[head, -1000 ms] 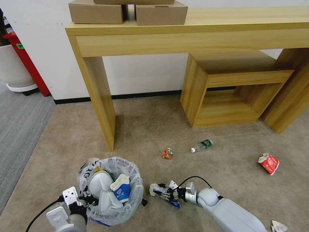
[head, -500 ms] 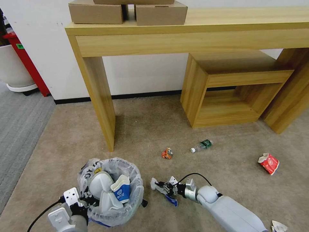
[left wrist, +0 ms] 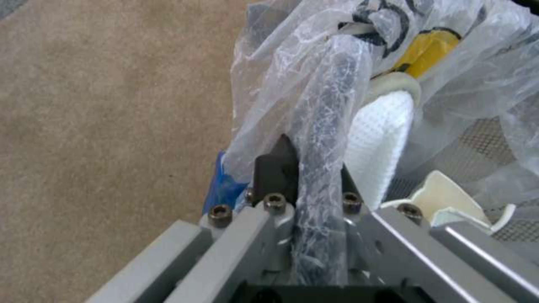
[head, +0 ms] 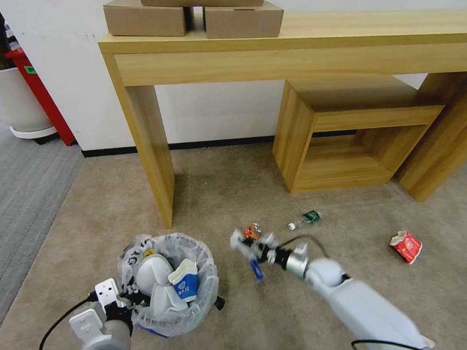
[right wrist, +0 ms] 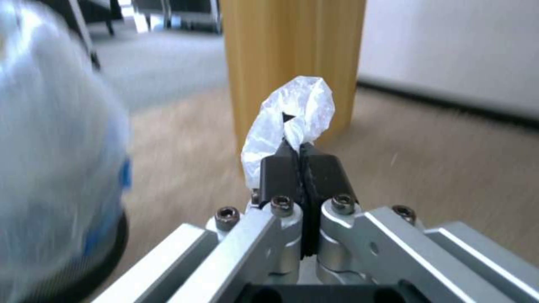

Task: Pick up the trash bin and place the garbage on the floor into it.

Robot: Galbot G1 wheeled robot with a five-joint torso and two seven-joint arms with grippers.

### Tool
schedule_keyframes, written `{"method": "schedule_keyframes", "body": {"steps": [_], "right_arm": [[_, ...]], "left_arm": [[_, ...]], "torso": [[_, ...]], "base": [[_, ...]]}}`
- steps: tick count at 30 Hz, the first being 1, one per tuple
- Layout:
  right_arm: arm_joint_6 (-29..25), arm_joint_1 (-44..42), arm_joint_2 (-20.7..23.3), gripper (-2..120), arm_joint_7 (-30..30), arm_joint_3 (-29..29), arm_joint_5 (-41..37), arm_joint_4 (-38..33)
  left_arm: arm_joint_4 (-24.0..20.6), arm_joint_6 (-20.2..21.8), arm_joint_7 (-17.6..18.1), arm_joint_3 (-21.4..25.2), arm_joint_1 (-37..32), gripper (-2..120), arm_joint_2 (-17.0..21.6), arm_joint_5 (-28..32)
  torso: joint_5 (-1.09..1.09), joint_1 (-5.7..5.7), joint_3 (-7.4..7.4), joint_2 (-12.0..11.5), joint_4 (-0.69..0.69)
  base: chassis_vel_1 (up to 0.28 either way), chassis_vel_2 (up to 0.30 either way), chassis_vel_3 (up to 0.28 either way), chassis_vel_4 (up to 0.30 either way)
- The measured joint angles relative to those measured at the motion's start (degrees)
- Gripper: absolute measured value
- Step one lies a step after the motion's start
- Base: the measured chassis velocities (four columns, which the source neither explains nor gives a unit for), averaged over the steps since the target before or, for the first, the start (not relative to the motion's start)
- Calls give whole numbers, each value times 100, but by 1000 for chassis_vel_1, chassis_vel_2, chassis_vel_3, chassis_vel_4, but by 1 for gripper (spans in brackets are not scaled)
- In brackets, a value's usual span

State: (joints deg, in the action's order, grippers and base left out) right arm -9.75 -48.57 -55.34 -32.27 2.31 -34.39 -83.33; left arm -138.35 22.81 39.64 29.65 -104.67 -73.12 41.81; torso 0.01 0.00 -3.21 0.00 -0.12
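Observation:
The trash bin (head: 168, 284), lined with a crinkly bag, sits low at my left. It holds white slippers and a white-and-blue carton (head: 184, 284). My left gripper (head: 124, 304) is shut on its bag-covered rim (left wrist: 323, 126), the fingers (left wrist: 275, 166) pinching it. To the bin's right, my right gripper (head: 245, 245) hangs above the floor (head: 219, 194), shut on a crumpled white-and-blue wrapper (head: 236, 239). In the right wrist view the white wrapper (right wrist: 292, 118) sticks out past the shut pads (right wrist: 278, 164). More garbage lies on the carpet: an orange-red packet (head: 252, 232), a green-labelled bottle (head: 305, 219) and a red packet (head: 405, 246).
A wooden desk leg (head: 151, 150) stands just beyond the bin. A low wooden shelf unit (head: 340, 141) sits under the desk at the right. Cardboard boxes (head: 194, 17) rest on the desk. Grey ribbed carpet (head: 29, 180) lies to the left.
My right gripper has risen off the carpet with the wrapper and moved away from me, towards the orange-red packet. The bin and the left gripper have hardly moved.

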Motion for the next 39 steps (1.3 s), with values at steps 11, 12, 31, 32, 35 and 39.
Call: {"method": "schedule_keyframes", "body": {"steps": [11, 12, 31, 32, 35, 39], "right_arm": [[-130, 694, 287, 0, -703, 350, -2303, -1738], [-38, 830, 297, 0, -714, 531, -2491, -1922], [112, 1468, -364, 0, -406, 2699, -2256, -1437], [97, 1420, -359, 0, -399, 2697, -2183, -1402], [31, 1270, -278, 0, -397, 2655, -1917, -1346], [-99, 1059, -121, 8, -428, 2601, -1556, -1314]], "left_arm": [[-151, 2, -15, -7, 123, 0, 51, 254], [-155, 6, -18, -17, 153, 0, 45, 267], [-205, -18, -134, -50, -130, 0, -280, -91], [-205, -18, -137, -52, -140, 0, -296, -113], [-205, -19, -148, -93, -158, 0, -336, -191], [-181, -19, -163, -153, -178, 0, -380, -279]], "torso": [[-3, 0, 0, 0, 0], [-3, 0, 1, 0, 1], [-1, 0, 0, 0, 1], [-1, 0, 0, 0, 0], [-1, 0, 0, 0, 1], [-1, 0, 0, 0, 0]], "base": [[0, 0, 0, 0], [0, 0, 0, 0], [0, 0, 0, 0], [0, 0, 0, 0], [0, 0, 0, 0], [0, 0, 0, 0]]}}
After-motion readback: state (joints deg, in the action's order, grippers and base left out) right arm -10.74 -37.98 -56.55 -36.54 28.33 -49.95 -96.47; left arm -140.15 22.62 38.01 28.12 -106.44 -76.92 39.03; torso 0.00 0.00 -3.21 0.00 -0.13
